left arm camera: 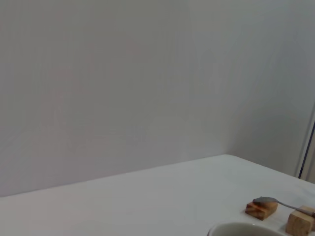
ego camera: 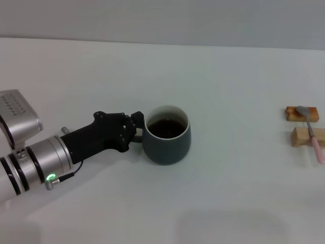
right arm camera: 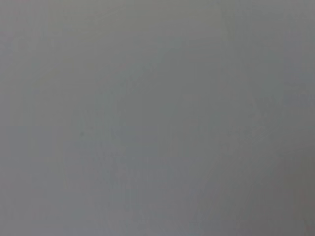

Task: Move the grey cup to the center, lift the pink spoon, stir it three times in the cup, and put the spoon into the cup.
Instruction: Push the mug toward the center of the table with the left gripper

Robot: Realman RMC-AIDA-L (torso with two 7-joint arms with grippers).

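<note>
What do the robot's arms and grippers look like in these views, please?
Only the left arm shows, in the head view: a silver metal cylinder with black ring bands, a small glowing green light and a thin dark cable near the wrist. Above it sits a silver box with rows of small holes. The left gripper is matte black and blocky. The right arm is out of view.

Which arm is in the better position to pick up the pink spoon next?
Likely the right. The pink spoon lies on two wooden blocks at the robot's far right, while the left gripper is at the grey cup's handle. The right arm is out of view.
</note>
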